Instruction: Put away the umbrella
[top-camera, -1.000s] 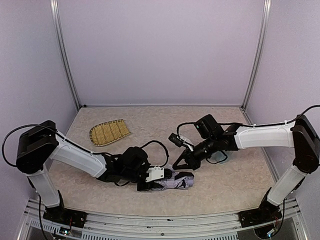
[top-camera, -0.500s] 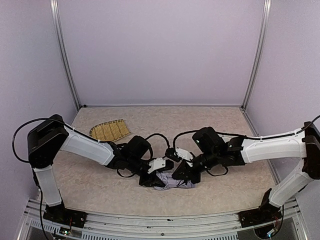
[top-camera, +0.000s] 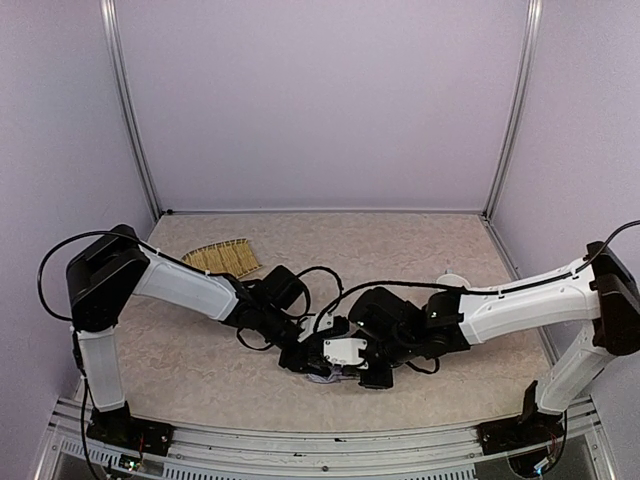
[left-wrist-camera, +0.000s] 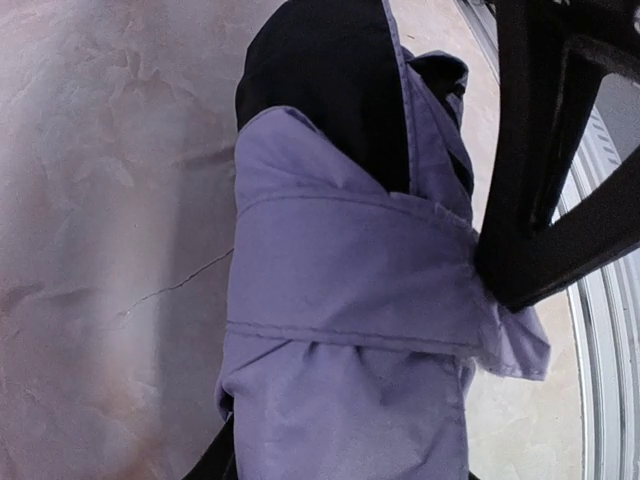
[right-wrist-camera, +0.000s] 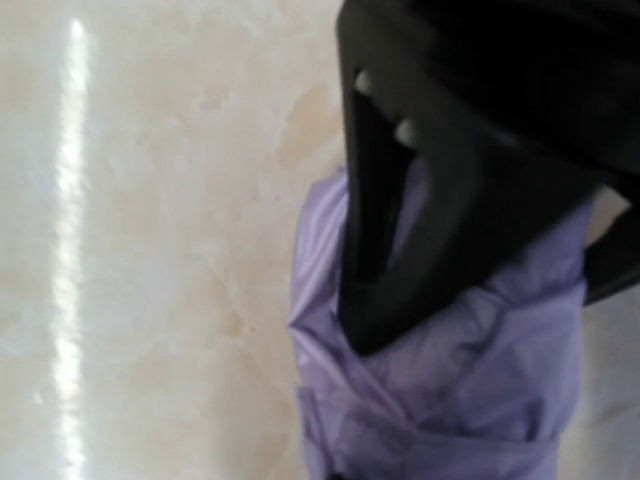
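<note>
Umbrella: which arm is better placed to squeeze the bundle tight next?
Left, probably. The right wrist view shows the left pincer straddling the umbrella, one finger pressed into its lavender folds. The right pincer is shut, its tip against the fabric.

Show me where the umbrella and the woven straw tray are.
umbrella (left-wrist-camera: 350, 300), left wrist view, on the lavender fabric wrapped around its middle.
straw tray (top-camera: 224, 255), top external view, on its woven centre.

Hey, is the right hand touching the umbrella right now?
Touching. In the left wrist view, the right hand's finger presses into the umbrella fabric with no gap.
</note>
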